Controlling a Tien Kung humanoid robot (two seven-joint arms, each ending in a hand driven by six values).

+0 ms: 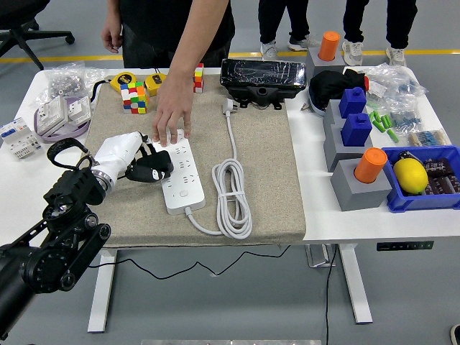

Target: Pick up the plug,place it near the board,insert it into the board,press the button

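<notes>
White bench [316, 208], beige woven mat [266, 165]. We see left hand [133, 162], glossy white shell, curled on black plug [154, 167] beside flat power strip [180, 176]; person's hand [171, 115] presses strip's far end.

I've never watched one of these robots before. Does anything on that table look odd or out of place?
Nothing is spilled or broken. One oddity: a person's hand presses down on the far end of the white power strip, apparently steadying it, while the robot's left hand holds a black plug at the strip's left edge.
</notes>
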